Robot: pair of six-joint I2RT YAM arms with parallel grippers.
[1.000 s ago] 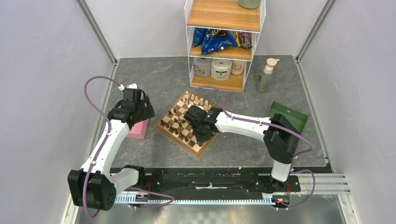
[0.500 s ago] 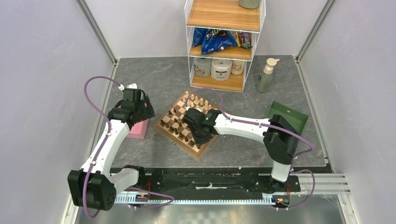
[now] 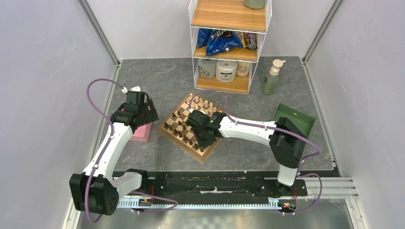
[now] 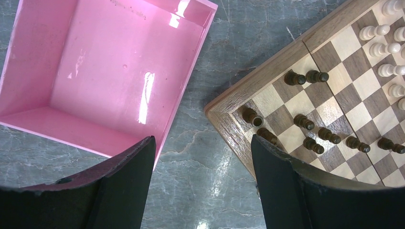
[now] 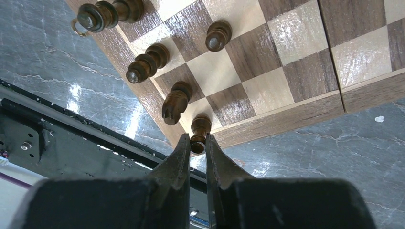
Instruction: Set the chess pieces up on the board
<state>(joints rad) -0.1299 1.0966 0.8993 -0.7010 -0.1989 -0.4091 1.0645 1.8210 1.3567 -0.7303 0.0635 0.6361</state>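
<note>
Fingers of right gripper tight on dark corner piece, its head half hidden; left gripper apart.

Grey marbled tabletop, pale walls, wooden shelf.

Chess pieces are ranged along the near-left and far-right edges of the board, a corner piece at its near corner. A box is placed left of it, a tray right, a shelf unit behind, a bottle right of that.
</note>
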